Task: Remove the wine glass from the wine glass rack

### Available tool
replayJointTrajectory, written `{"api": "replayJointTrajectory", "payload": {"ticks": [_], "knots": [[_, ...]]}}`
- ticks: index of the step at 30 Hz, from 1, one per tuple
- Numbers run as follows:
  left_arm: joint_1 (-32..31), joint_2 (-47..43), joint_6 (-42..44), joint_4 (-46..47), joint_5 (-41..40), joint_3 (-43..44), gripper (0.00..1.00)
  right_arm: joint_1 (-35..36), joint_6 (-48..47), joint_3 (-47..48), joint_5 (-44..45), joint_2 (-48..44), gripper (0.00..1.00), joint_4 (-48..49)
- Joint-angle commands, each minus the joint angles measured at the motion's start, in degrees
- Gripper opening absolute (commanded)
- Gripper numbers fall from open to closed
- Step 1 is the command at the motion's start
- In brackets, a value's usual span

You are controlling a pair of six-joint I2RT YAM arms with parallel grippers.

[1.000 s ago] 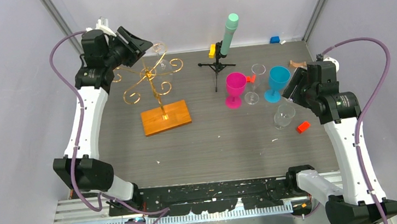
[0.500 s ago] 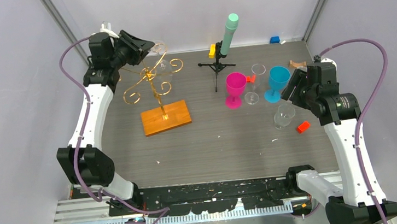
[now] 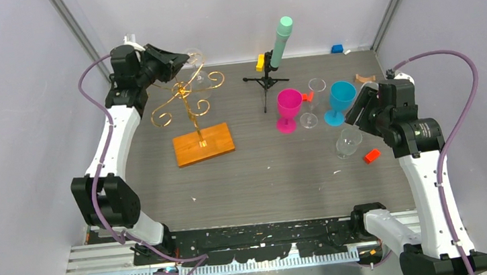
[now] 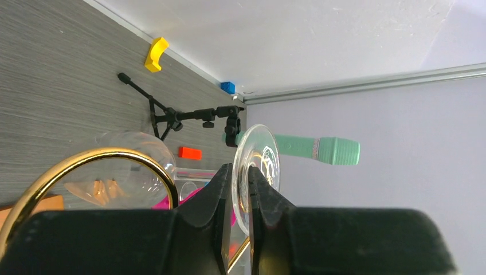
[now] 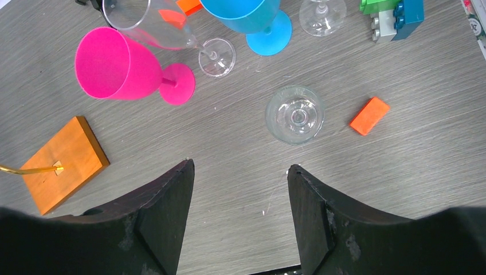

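Observation:
A clear wine glass (image 3: 195, 60) hangs upside down from a back scroll arm of the gold wine glass rack (image 3: 189, 102), which stands on an orange-brown wooden base (image 3: 204, 144). My left gripper (image 3: 179, 58) reaches the top of the rack from the left. In the left wrist view its gripper (image 4: 240, 169) is shut on the glass's round foot (image 4: 265, 157), one finger on each face of the disc. The bowl (image 4: 123, 166) hangs behind a gold scroll (image 4: 86, 157). My right gripper (image 5: 240, 166) is open over bare table, far right, holding nothing.
A pink goblet (image 3: 287, 106), a blue goblet (image 3: 341, 99) and clear glasses (image 3: 349, 141) stand at centre right. A black tripod with a mint-green cylinder (image 3: 279, 43) stands at the back. An orange block (image 3: 371, 156), yellow block (image 3: 260, 62) and blue block (image 3: 337, 49) lie around.
My left gripper has closed onto the glass's foot. The right arm has shifted only slightly.

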Motion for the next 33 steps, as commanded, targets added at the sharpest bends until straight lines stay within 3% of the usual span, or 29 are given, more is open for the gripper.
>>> {"api": "replayJointTrajectory", "payload": {"ticks": [1, 6, 11, 14, 19, 24, 33], "knots": [[0.7, -2.3, -0.4, 3.8, 0.5, -0.3, 0.13, -0.3, -0.8, -0.1, -0.7, -1.2, 0.66, 2.0], [0.8, -3.0, 0.0, 4.1, 0.4, -0.4, 0.09, -0.3, -0.6, -0.3, -1.5, -1.7, 0.65, 2.3], [0.8, -4.0, 1.4, 3.0, -0.7, -0.4, 0.31, -0.3, -0.5, -0.3, -1.8, -1.7, 0.65, 2.3], [0.8, -4.9, 3.2, 1.8, -2.3, -0.2, 0.35, -0.3, -0.3, -0.5, -1.8, -1.6, 0.65, 2.3], [0.8, -5.1, 3.7, 1.6, -2.3, 0.5, 0.32, -0.3, -0.1, -0.9, -1.7, -1.6, 0.65, 2.4], [0.8, -2.8, -1.4, 5.1, 2.9, 0.0, 0.31, -0.3, -0.1, -1.1, -1.6, -1.8, 0.65, 2.6], [0.8, -1.7, -6.0, 9.1, 4.7, -1.0, 0.23, -0.3, -0.1, -1.8, 0.3, -2.3, 0.63, 2.7]]}}
